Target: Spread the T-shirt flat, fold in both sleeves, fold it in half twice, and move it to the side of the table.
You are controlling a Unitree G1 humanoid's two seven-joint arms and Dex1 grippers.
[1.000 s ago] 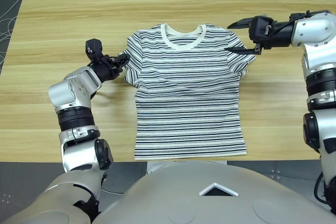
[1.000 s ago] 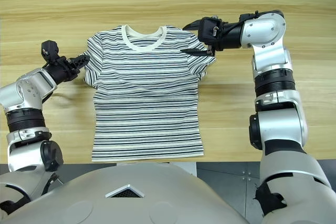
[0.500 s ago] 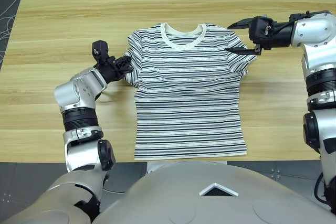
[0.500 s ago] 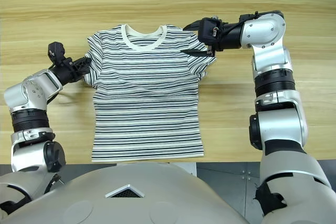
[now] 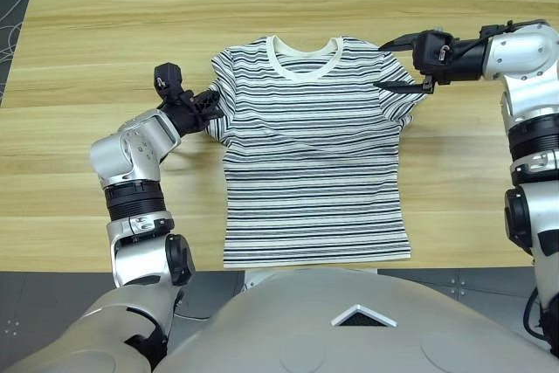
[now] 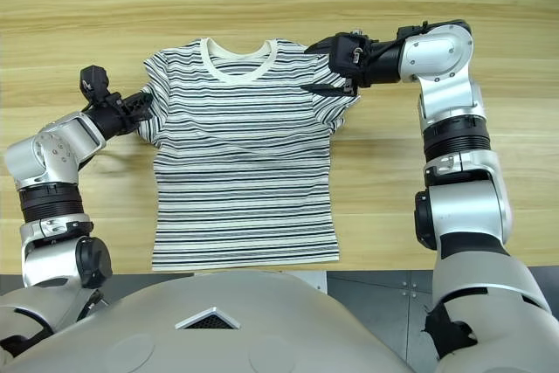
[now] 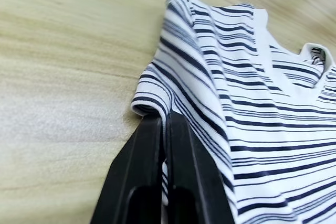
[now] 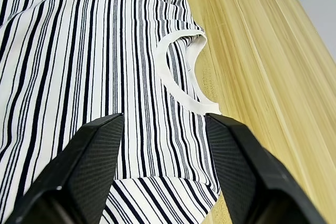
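A black-and-white striped T-shirt (image 5: 310, 155) with a cream collar lies face up and spread on the wooden table (image 5: 105, 32), hem toward me. My left gripper (image 5: 210, 100) is low at the shirt's left sleeve (image 7: 157, 95). Its black fingers are pressed together, pinching the sleeve's hem (image 7: 164, 116). My right gripper (image 5: 391, 63) hovers over the right shoulder and sleeve (image 6: 336, 107). Its fingers are wide open, and striped cloth shows between them in the right wrist view (image 8: 163, 119).
Bare wood surrounds the shirt on the left, right and far side. The table's front edge (image 5: 52, 270) runs just below the hem. Dark floor with cables (image 5: 13, 6) lies beyond the left edge.
My left gripper has slid right, from just off the sleeve onto its hem. The right arm has barely moved.
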